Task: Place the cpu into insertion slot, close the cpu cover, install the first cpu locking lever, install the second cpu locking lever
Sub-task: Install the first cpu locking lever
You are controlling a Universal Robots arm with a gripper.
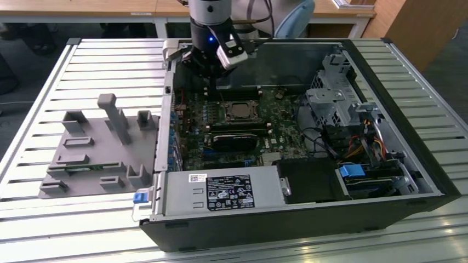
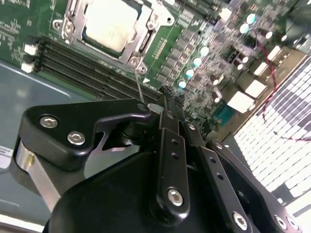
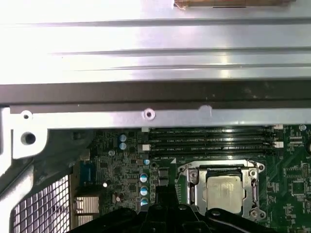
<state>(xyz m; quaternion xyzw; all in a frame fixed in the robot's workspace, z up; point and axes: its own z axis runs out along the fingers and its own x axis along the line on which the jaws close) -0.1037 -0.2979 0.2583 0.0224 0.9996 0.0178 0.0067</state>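
Silver-tan flat square metal cpu [image 3: 223,193] sits in the small square black insertion slot w/ silver rim [image 1: 227,112] on the big green motherboard [image 1: 286,118], & the thin silver metal frame cpu cover [image 3: 196,191] lies flat around it. The black robot gripper [image 2: 166,97] hangs just past the slot's far side, toward the exterior view's left, fingers pressed together w/ nothing seen between them. A thin silver wire lever [image 2: 139,83] sticks up from the slot's corner near the gripper; can't tell if they touch.
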